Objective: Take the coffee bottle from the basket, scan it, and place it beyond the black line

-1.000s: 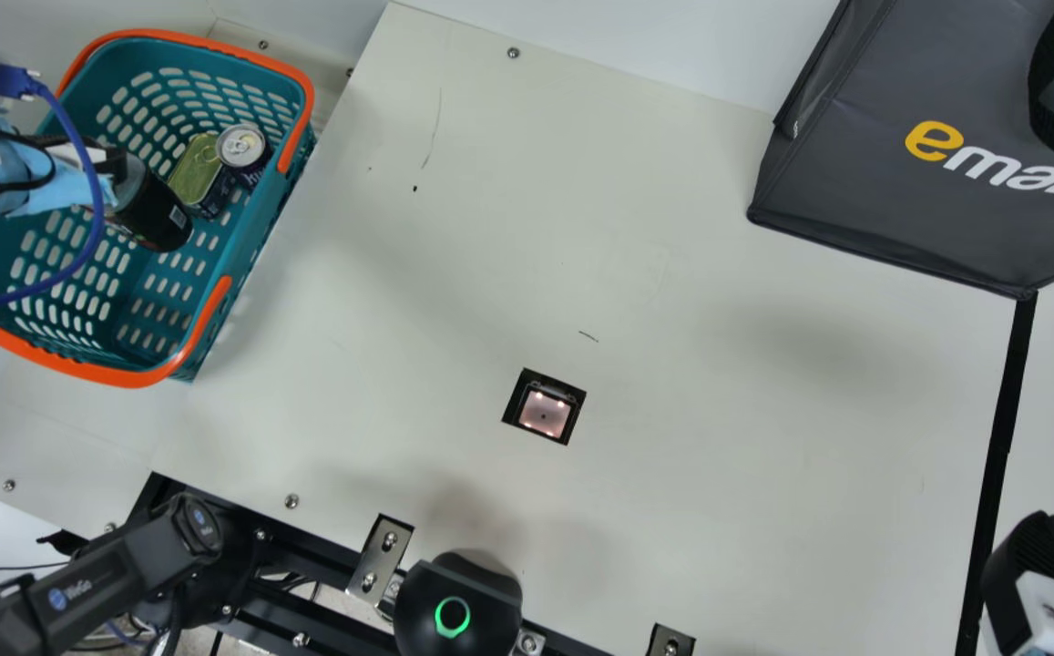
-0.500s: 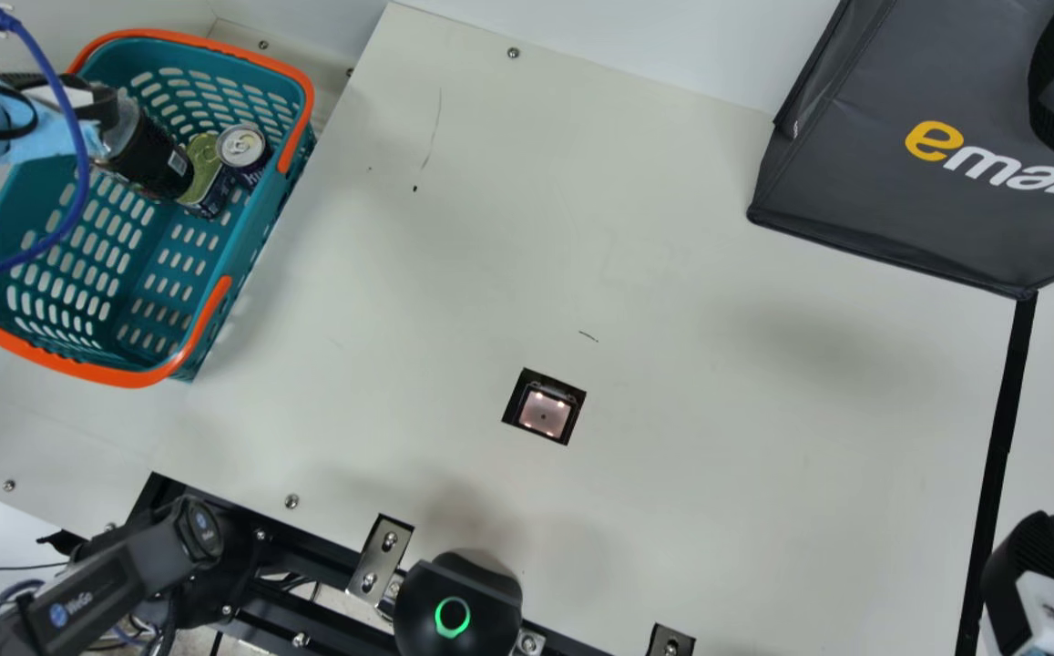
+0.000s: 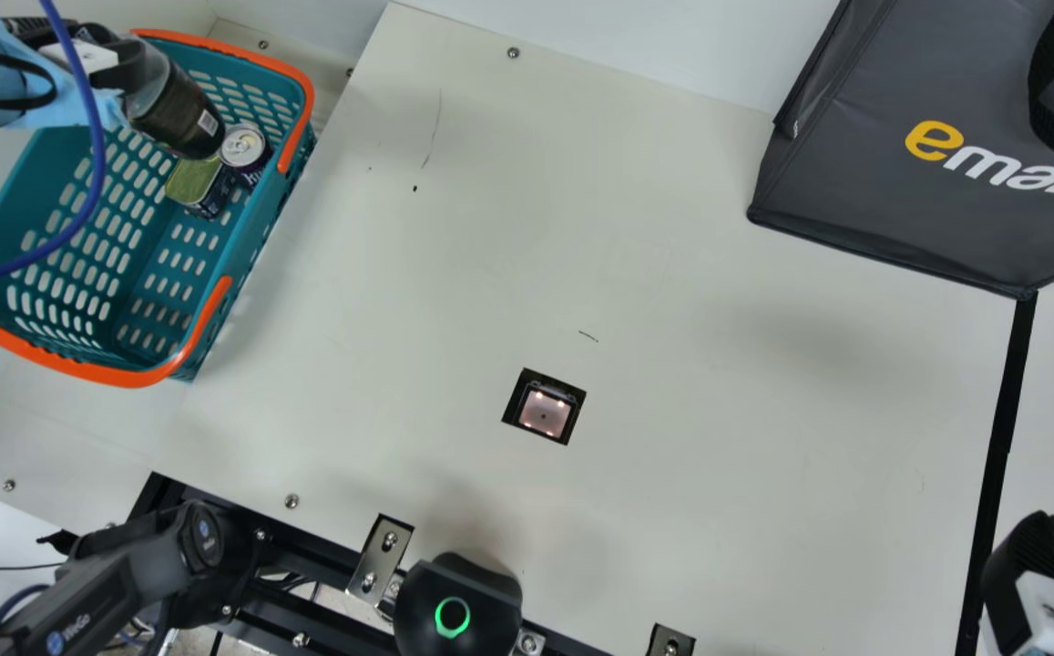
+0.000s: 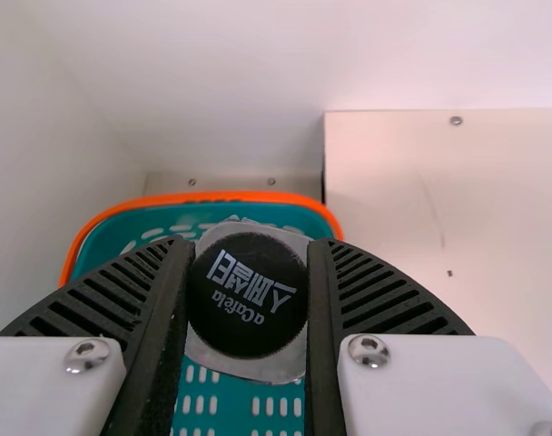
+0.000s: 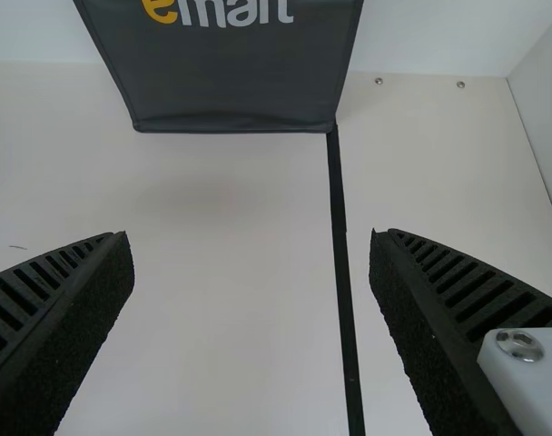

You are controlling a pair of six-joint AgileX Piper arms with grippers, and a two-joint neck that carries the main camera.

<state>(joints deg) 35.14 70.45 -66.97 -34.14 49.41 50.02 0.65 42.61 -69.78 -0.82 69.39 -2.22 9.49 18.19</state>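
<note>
The perforated teal basket [image 3: 249, 241] looks like smooth plastic, the flat cream table [image 3: 718, 410] matt, the boxy dark-grey bag [image 3: 873, 210] matt cloth, the round silver can lid [image 3: 241, 146] shiny metal.

Coffee bottle [image 3: 179, 114] carried by left fingers [image 3: 132, 66] toward basket's far rim [image 3: 226, 53].

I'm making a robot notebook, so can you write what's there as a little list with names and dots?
Coffee bottle: dark, round, held above or partly inside the basket
Left tool: black, ribbed, closed on the dark coffee bottle
Basket: teal plastic, orange rim
Also inside: dark can with silver top; green-topped tin
Scanner: black square, lit window
Right tool: black, ribbed, open
Finish marker: long black line
</note>
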